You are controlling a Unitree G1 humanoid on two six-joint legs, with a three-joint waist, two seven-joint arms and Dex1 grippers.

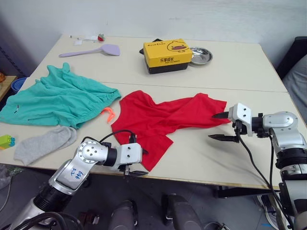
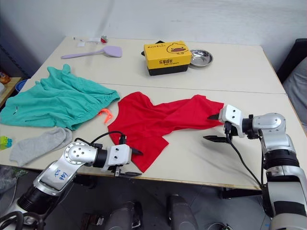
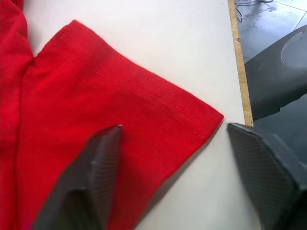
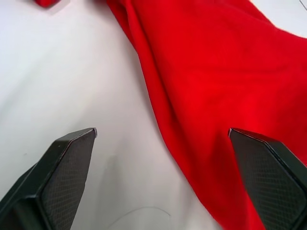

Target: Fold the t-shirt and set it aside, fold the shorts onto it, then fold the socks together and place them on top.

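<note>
— Three garments to fold, and none is folded yet, as far as I can judge. Starting at the left: the shorts [image 1: 55,98] lie spread and rumpled at the left end of the surface [image 1: 225,72], with the orange drawstring [image 1: 108,113] poking out toward the t-shirt.

— And the socks?

— The socks [image 1: 43,143] lie near the front edge, just in front of the shorts. I see one grey shape; whether it is one sock or two stacked, I cannot tell.

— Where are the arms?

— The left claw [image 1: 133,166] sits at the front edge, fingers wide apart, straddling the near corner of the t-shirt [image 1: 163,120]; one finger [image 3: 98,167] is over the cloth, the other past the corner, holding nothing. The t-shirt lies crumpled across the middle. The right claw [image 1: 221,126] is at the shirt's right end, also wide open and empty, with the fabric edge between its fingers.

— So what's left?

— Everything, I'd say: fold the shirt, set it aside, then shorts, then socks. The first grasp looks about to happen.

— Anything hidden?

— The shirt's neck label and print aren't visible, and its bunched folds hide which part is a sleeve and which the hem.
</note>
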